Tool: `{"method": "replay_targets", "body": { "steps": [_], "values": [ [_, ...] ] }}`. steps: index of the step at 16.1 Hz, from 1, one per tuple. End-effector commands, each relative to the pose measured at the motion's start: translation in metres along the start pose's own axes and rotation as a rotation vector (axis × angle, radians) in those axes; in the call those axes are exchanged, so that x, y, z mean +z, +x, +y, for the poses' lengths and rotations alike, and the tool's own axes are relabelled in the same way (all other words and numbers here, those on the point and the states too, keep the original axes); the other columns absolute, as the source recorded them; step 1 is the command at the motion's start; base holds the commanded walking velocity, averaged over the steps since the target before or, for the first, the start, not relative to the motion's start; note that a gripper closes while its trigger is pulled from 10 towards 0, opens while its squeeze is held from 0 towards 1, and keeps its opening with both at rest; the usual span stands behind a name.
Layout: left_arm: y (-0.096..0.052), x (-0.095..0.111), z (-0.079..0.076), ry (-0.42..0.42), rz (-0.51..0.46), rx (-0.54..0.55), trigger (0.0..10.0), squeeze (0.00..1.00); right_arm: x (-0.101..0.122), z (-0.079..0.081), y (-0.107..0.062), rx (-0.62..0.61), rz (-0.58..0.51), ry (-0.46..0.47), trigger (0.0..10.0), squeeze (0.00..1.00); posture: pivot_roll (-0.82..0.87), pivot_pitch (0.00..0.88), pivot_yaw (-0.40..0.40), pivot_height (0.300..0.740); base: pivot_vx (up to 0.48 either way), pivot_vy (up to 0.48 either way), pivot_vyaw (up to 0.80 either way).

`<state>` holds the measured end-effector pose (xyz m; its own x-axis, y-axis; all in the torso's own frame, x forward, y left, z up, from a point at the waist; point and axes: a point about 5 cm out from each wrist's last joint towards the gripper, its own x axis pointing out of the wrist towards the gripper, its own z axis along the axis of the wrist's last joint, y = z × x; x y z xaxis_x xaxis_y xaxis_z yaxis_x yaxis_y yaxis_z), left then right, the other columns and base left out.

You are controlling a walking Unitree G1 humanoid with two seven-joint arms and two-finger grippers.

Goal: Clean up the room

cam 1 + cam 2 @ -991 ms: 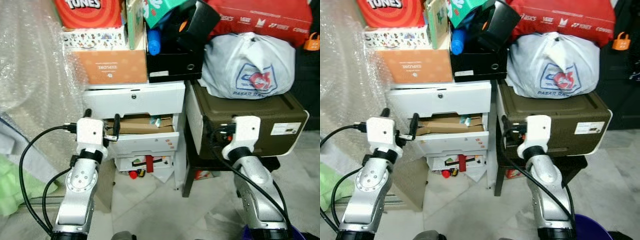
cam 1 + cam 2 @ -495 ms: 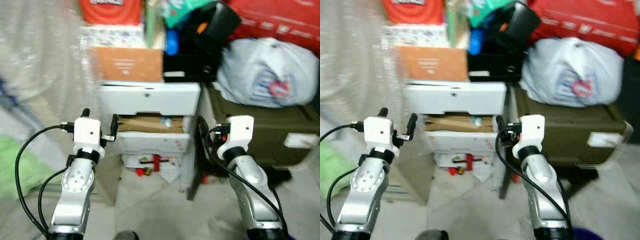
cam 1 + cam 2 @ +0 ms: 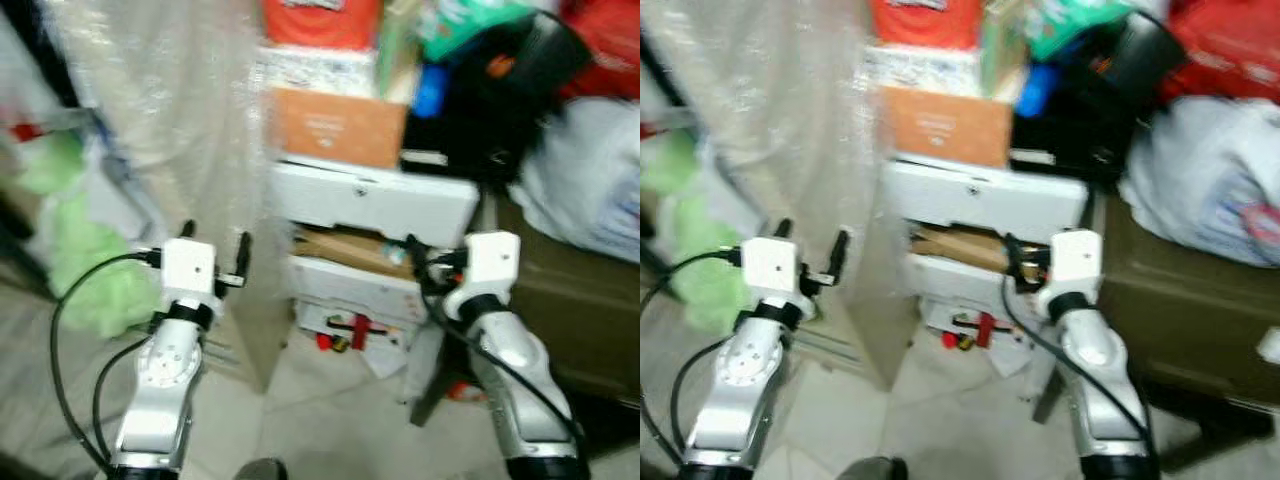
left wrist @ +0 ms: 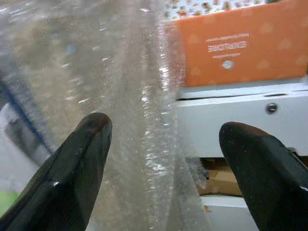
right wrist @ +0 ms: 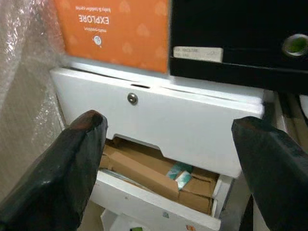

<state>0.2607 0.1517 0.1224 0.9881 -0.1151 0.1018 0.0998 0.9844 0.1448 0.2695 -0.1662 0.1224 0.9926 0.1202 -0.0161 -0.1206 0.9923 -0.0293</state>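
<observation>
The room looks far from tidy. Both claws are wide open and hold nothing: the left gripper (image 3: 214, 243) by the clear bubble wrap sheet (image 4: 139, 96), the right gripper (image 5: 168, 159) facing the white drawer cabinet (image 5: 183, 125), its drawer hanging open with brown cardboard (image 5: 139, 168) inside (boxes piled on top).

Even, soft indoor light; both eye views motion-blurred, wrist views sharper, faint glare on bubble wrap (image 4: 144, 96).

Orange box (image 5: 115, 31) atop white drawer unit (image 5: 183, 122), apparently.
</observation>
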Motion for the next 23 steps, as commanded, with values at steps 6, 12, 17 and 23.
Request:
{"method": "replay_targets", "body": {
  "steps": [6, 12, 17, 23],
  "values": [
    [0.002, 0.001, 0.013, 0.026, 0.000, 0.066, 10.0, 0.00, 0.002, 0.008, 0.005, 0.017, -0.008, 0.013, 10.0, 0.00, -0.12, 0.000, -0.005, 0.740, 0.000, 0.000, 0.80],
    [-0.002, 0.000, 0.030, 0.052, 0.011, 0.129, 10.0, 0.00, 0.003, -0.001, 0.000, -0.028, -0.016, 0.027, 10.0, 0.00, -0.12, 0.000, -0.003, 0.740, 0.000, 0.000, 0.48],
    [-0.025, -0.023, 0.059, 0.027, 0.114, 0.289, 10.0, 0.00, -0.006, -0.015, -0.008, -0.152, 0.022, 0.081, 10.0, 0.00, -0.11, 0.000, 0.010, 0.740, 0.000, 0.000, 0.00],
    [-0.039, -0.028, 0.056, -0.045, 0.187, 0.295, 10.0, 0.00, 0.001, -0.001, -0.002, -0.093, 0.003, 0.083, 10.0, 0.00, -0.11, 0.000, 0.009, 0.740, 0.000, 0.000, 0.37]
  ]
}}
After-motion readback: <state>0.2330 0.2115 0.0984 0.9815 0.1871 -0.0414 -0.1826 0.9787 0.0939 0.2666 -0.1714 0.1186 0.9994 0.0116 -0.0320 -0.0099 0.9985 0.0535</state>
